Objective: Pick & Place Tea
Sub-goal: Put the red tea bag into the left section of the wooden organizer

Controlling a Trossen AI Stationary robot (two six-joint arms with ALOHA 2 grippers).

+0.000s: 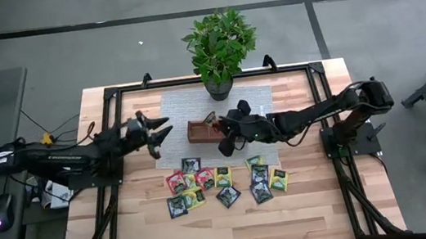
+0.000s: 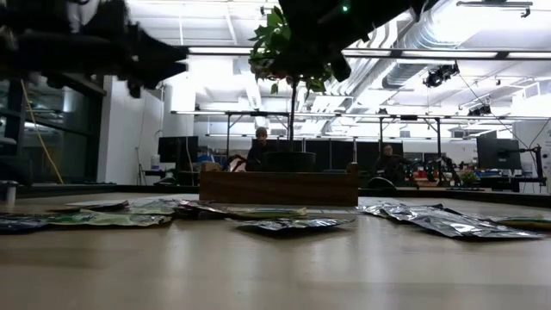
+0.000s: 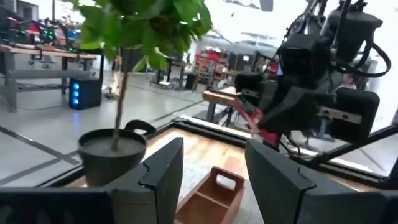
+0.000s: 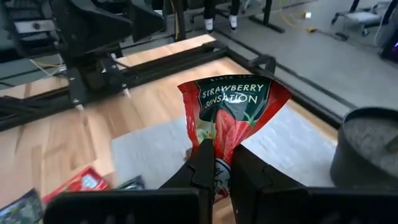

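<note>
Right tool [image 4: 216, 163] is pinched on a red strawberry tea bag [image 4: 231, 115], held over the wooden tray [image 1: 202, 129] at bench centre. We'd bring the left tool to it, then take hold of the bag. Left tool [image 1: 157, 137] is moving, part open, at 9 o'clock.

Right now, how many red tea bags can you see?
3 red tea bags. One is pinched in the right gripper above the tray. Two lie at the left of the spread on the table. Overlapping bags may hide more.
</note>
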